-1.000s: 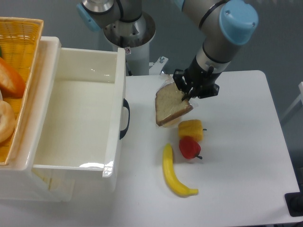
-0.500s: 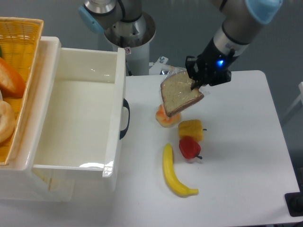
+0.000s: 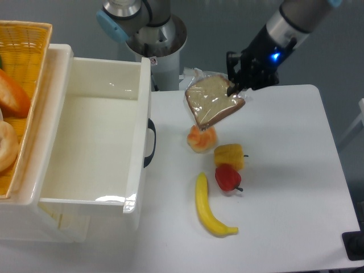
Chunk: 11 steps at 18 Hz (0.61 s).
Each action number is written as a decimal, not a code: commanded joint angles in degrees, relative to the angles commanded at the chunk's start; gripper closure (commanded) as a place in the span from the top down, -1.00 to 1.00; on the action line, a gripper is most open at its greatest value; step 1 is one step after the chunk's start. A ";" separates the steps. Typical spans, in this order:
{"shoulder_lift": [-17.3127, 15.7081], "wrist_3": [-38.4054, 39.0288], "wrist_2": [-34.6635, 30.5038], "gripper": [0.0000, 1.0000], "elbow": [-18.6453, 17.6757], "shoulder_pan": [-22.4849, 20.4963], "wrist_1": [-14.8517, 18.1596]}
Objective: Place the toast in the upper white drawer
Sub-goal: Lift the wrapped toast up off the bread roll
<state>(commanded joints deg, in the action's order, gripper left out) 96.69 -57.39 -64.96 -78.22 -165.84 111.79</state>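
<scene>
One second has carried the toast [image 3: 214,101] from high over the desk [image 3: 284,187], where it hid the small orange-white bun [image 3: 201,138], to a greater height well clear of everything. The bun is now uncovered below it, beside the yellow corn piece [image 3: 230,156], the red pepper [image 3: 228,177] and the banana [image 3: 209,207], none of which have shifted. The slice has also drifted slightly rightward, so the lift looks unfinished and the carry toward the upper white drawer [image 3: 91,136] seems yet to start. That drawer stands pulled out and empty at the left, its dark handle facing the fruit, with the yellow wicker basket [image 3: 23,68] beyond it.

The pincer [image 3: 239,85] is clamped on the toast's upper right corner, so the wrapped slice hangs tilted down and to the left, its face turned toward the camera. The arm reaches in from the upper right, wrist angled down-left, a blue light glowing on it. The toast remains right of the drawer's front wall, so a leftward traverse is probably still needed before release.
</scene>
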 joint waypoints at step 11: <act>-3.35 3.33 9.75 -1.00 0.26 -1.24 3.97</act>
<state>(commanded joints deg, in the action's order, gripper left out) 93.34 -54.06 -55.20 -77.96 -167.08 115.75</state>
